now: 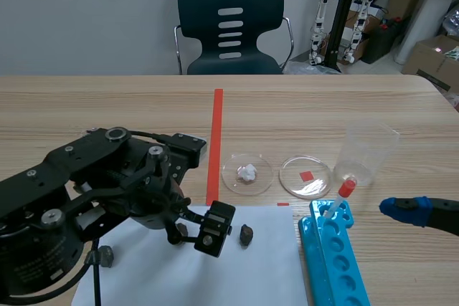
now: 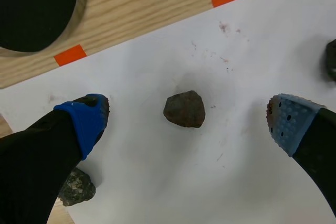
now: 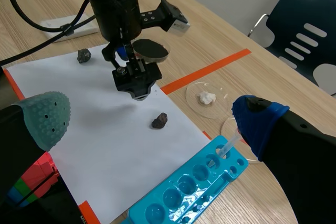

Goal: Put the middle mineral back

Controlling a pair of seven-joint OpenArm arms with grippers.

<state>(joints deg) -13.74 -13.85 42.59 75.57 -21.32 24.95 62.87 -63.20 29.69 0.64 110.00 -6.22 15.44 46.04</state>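
Note:
The middle mineral [image 2: 184, 109], a brown lump, lies on the white paper [image 2: 157, 182]. My left gripper [image 2: 187, 124] is open around it, one pad on each side and neither touching. In the scene view the left gripper [image 1: 178, 233] hangs low over the paper [image 1: 143, 277], between a grey speckled mineral [image 1: 105, 256] and a dark mineral [image 1: 246, 234]. The right wrist view shows those two minerals [image 3: 83, 55] [image 3: 160, 120], while the left arm hides the middle one. My right gripper [image 3: 151, 118] is open and holds nothing; its blue fingertip [image 1: 403, 209] shows at the table's right.
Two petri dishes [image 1: 247, 173] [image 1: 305, 175] sit past the paper, one holding a white piece. Further right are a clear plastic cup [image 1: 367, 152] and a blue tube rack [image 1: 333, 256] with a red-capped dropper [image 1: 343, 195]. A black disc [image 3: 149, 48] lies beyond the left gripper.

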